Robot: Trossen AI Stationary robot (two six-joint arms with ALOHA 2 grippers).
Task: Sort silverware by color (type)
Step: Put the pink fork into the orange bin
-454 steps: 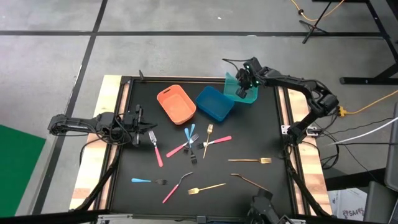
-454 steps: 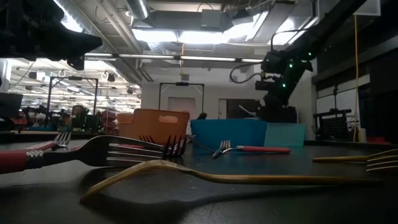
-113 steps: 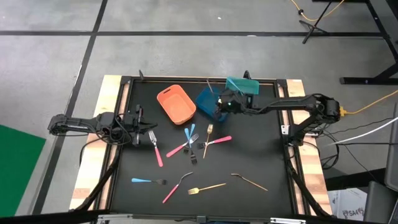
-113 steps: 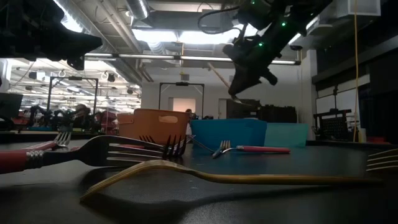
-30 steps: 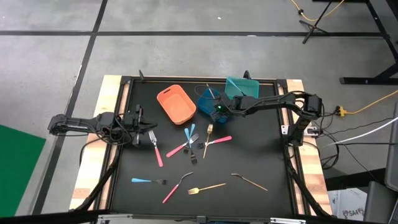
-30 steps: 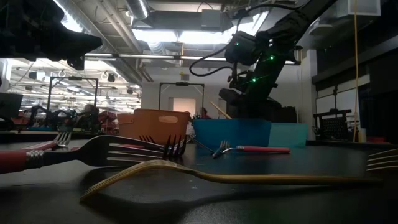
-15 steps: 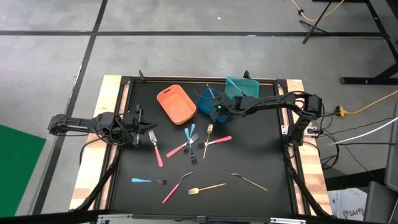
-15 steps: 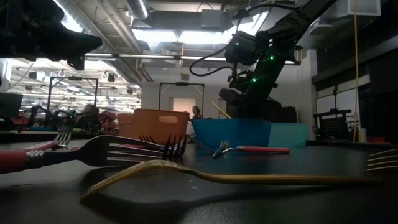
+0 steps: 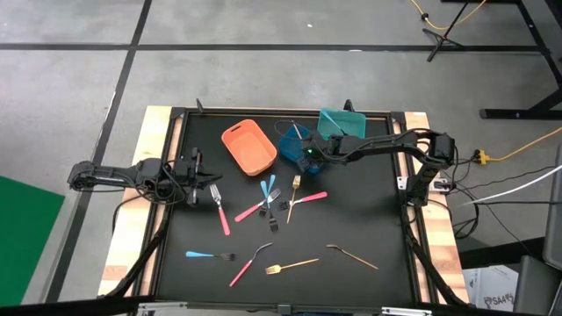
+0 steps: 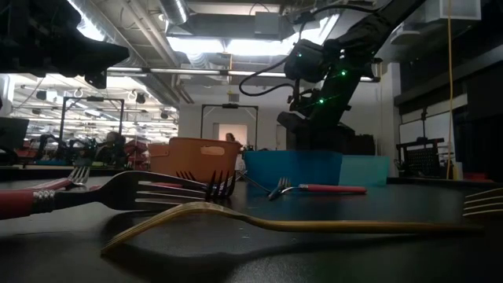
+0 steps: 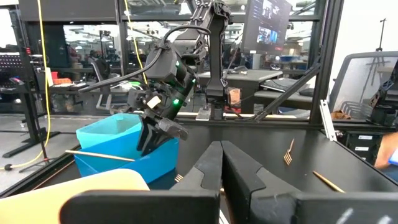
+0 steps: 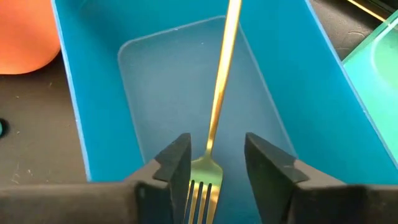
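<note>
My right gripper (image 12: 216,155) stands open over the blue bin (image 9: 294,140), slanting down into it. A gold fork (image 12: 219,93) lies inside the bin; its tines are between my spread fingers and clear of them, and its handle rests across the bin's rim (image 11: 99,155). Other silverware lies loose on the black table: pink forks (image 9: 219,211), blue ones (image 9: 268,189) and gold ones. My left gripper (image 11: 221,162) waits shut at the table's left edge (image 9: 195,168).
An orange bin (image 9: 248,146) stands left of the blue one and a teal bin (image 9: 341,123) at its far right. Forks crowd the table's middle (image 9: 281,200). Wooden borders run along the left and right sides of the table (image 9: 132,254).
My right gripper has opened over the blue bin without shifting. The gold fork has left its fingers: its handle, which slanted up above the bin's rim in the low view, has dropped out of sight behind the wall.
</note>
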